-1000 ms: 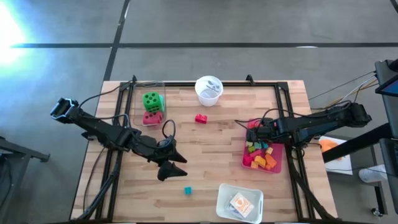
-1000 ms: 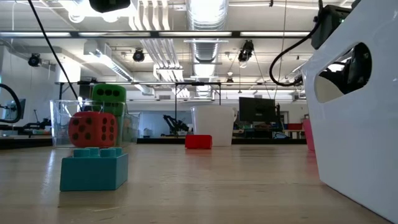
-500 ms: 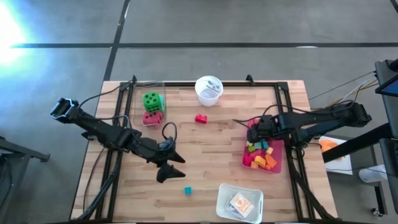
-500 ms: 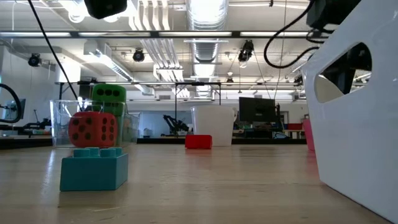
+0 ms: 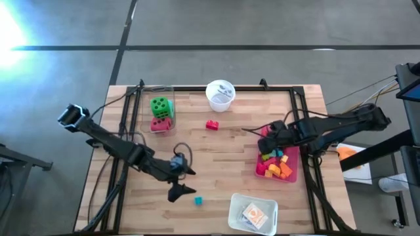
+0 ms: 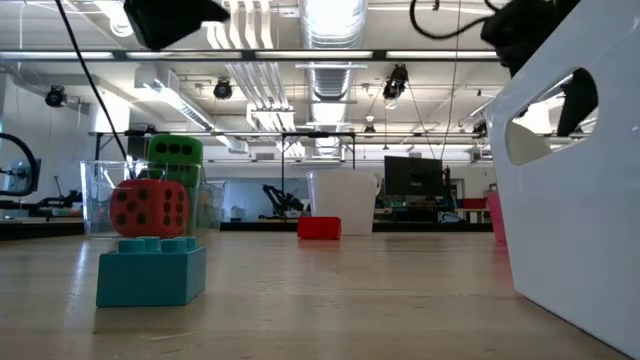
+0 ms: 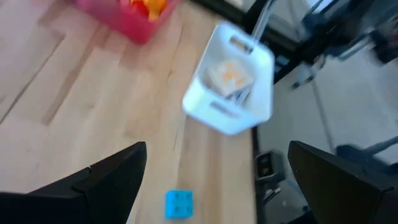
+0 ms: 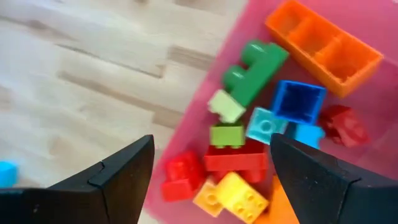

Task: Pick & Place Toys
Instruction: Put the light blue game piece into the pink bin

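High view: a pale planked wooden table (image 5: pixel 223 164) is seen with the left gripper (image 5: pixel 182 181) spread wide and empty, hung just beside a small teal studded brick (image 5: pixel 197 200). In the left wrist view the same square, four-studded brick (image 7: pixel 179 204) lies between the dark blunt fingers. The right gripper (image 5: pixel 265 135), also spread wide and holding nothing, is placed over the far end of a glossy pink tray (image 5: pixel 262 172) filled with moulded plastic bricks (image 8: pixel 249 149) in red, orange, yellow, green and blue. A green die (image 5: pixel 159 105) and a red die (image 5: pixel 160 124), both black-dotted, sit inside a clear box (image 5: pixel 168 88). A lone red brick (image 5: pixel 212 124) rests near the round white cup (image 5: pixel 220 96). A white rectangular handled bin (image 5: pixel 237 219) is set at the table's edge.
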Controlling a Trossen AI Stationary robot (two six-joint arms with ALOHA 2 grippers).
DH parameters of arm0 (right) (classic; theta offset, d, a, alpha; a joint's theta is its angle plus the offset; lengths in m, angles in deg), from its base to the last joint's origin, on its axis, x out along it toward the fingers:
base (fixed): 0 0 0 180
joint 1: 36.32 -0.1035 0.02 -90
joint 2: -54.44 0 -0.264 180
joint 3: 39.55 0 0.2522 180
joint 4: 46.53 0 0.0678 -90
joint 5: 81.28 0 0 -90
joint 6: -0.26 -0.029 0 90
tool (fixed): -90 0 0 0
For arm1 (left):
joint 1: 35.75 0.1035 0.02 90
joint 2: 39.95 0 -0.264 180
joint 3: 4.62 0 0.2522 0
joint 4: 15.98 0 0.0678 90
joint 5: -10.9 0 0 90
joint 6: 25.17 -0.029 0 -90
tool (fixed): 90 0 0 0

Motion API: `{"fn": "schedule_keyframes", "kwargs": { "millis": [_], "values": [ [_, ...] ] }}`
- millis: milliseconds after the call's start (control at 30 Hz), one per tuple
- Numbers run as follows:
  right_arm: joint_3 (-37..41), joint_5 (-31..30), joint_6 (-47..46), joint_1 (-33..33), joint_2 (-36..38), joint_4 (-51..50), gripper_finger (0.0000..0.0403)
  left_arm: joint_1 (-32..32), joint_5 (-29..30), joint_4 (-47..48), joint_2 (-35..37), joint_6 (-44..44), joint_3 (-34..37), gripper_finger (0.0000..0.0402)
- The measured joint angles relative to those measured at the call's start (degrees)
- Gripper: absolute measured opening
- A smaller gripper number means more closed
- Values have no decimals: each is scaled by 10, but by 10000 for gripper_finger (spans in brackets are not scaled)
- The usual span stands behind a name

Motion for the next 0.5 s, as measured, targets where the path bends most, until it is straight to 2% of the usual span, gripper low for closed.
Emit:
{"fn": "schedule_keyframes", "kwargs": {
  "millis": [300, 500],
  "values": [
    [-57, -51, -3, -82, 0, 25, 313, -3, -11, 0, -74, -3, 0, 394],
    [-70, -118, -5, -132, 0, 69, 313, -4, -11, 1, -124, -18, 0, 394]
  ]
}}
